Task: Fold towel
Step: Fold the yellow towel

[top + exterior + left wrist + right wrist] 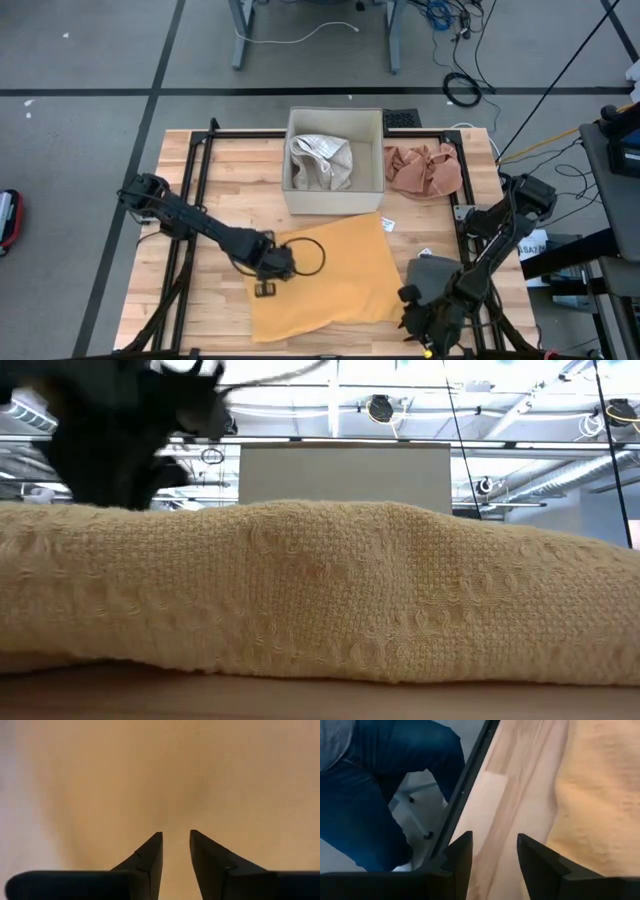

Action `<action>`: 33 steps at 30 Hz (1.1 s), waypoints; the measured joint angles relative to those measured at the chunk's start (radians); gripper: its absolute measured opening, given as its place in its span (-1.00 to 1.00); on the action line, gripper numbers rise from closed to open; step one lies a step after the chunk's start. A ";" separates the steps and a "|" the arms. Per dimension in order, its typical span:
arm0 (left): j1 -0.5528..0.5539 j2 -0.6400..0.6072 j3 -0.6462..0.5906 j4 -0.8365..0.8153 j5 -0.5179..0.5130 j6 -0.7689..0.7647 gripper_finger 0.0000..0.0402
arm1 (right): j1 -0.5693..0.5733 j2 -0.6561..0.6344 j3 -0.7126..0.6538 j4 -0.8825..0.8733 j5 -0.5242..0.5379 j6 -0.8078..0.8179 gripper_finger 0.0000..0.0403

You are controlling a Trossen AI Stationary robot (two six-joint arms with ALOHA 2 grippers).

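Left gripper [283,262], fingers slightly apart, moving above yellow woven towel [335,280] left part; right gripper [494,851], fingers parted, empty, hovering beside near-right corner; risking pinching nothing, bunching cloth.

A box [335,199] stands at the table's [220,170] far middle with a pale cloth [322,162] bunched inside. Just right of it lies a crumpled pink cloth [424,170]. Two small white tags [388,224] lie near the box. A person's jeans-clad leg [385,785] stands beside the table edge.
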 joint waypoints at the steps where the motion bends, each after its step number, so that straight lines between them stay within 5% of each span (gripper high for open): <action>1: -0.006 0.000 0.000 0.076 0.012 0.021 -0.48 | 0.004 0.006 0.000 0.000 0.000 0.008 -0.30; 8: -0.027 0.011 0.000 0.384 -0.075 0.204 -0.48 | 0.018 0.072 0.000 -0.001 -0.006 0.051 -0.30; 22: 0.057 0.221 0.004 0.473 -0.085 0.264 -0.48 | -0.010 0.115 0.000 -0.063 0.049 0.033 -0.30; 33: 0.064 0.266 0.005 0.476 -0.083 0.276 -0.48 | -0.090 0.105 0.000 -0.099 0.051 -0.063 -0.30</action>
